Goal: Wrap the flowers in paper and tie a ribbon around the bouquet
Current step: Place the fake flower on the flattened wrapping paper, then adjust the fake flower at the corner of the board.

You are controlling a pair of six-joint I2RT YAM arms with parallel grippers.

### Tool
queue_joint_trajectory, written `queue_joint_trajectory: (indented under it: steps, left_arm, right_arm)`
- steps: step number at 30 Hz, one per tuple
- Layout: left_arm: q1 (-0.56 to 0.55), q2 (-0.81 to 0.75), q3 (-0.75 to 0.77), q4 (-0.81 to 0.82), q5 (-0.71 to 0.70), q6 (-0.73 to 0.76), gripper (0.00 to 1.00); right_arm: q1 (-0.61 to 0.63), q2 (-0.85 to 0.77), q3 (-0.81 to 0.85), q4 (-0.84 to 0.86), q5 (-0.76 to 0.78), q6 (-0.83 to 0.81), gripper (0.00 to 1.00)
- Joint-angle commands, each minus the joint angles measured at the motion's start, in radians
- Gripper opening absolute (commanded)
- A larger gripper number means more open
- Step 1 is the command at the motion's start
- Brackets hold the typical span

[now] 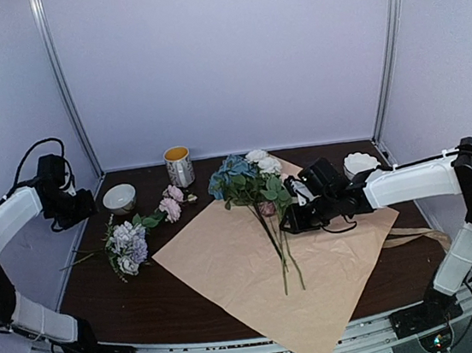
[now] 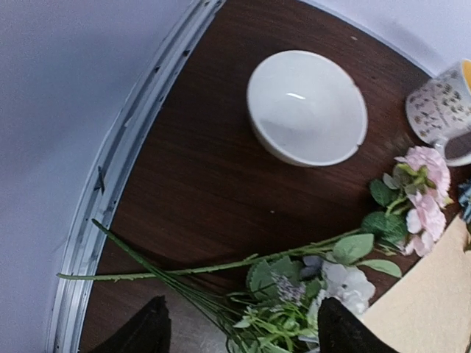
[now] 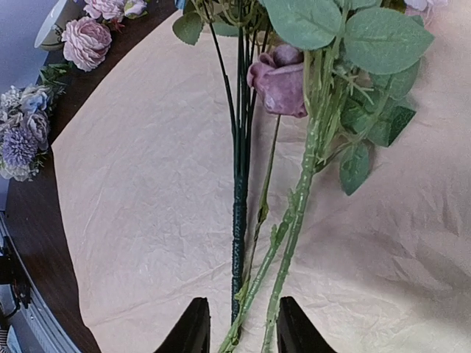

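The paper (image 1: 230, 272) is lying flat on the dark table (image 1: 165, 301), tan side up, with one corner pointing back at the arms. A blue-and-white bunch of flowers (image 1: 245, 180) sits at its far corner, and the long stems run down the middle of the sheet. The right gripper (image 3: 239, 331) is low over those stems, fingers partly spread with the stems between them. There's a gap on one side, so it doesn't look like a pinch.

More flowers are off the paper to the left: a lavender cluster (image 1: 126, 244) and some pink blooms (image 1: 170, 203). The left gripper (image 2: 243, 334) hangs above that cluster, spread wide, holding nothing.

The ribbon (image 1: 420, 236) lies by the paper's right corner, under the right arm. A mug (image 1: 179, 164) and a white bowl (image 1: 119, 198) sit at the back.
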Motion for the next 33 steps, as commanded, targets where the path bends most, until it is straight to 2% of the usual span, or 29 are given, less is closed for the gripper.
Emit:
queue_joint_trajectory:
  steps: [1, 4, 8, 14, 19, 28, 33]
  left_arm:
    - [0.067, 0.134, 0.038, 0.043, -0.018, 0.024, 0.65]
    - [0.086, 0.253, 0.088, 0.027, -0.047, 0.042, 0.61]
    - [0.086, 0.385, 0.134, 0.000, -0.077, 0.058, 0.63]
    - [0.079, 0.442, 0.021, 0.060, 0.016, 0.031, 0.59]
    - [-0.017, 0.397, -0.050, 0.068, 0.066, 0.018, 0.56]
    - [-0.151, 0.195, -0.176, 0.041, 0.187, -0.016, 0.53]
    - [-0.206, 0.113, -0.141, -0.040, 0.172, 0.007, 0.54]
  right_arm:
    - [-0.006, -0.108, -0.007, -0.024, 0.063, -0.053, 0.33]
    - [-0.005, -0.147, -0.005, -0.055, 0.064, -0.089, 0.34]
    - [-0.005, -0.181, 0.000, -0.087, 0.054, -0.133, 0.35]
    - [-0.007, -0.209, 0.006, -0.108, 0.057, -0.169, 0.36]
    - [-0.006, -0.223, 0.022, -0.128, 0.056, -0.189, 0.36]
    - [-0.011, -0.268, 0.057, -0.192, 0.080, -0.228, 0.37]
    - [-0.015, -0.272, 0.087, -0.212, 0.085, -0.236, 0.38]
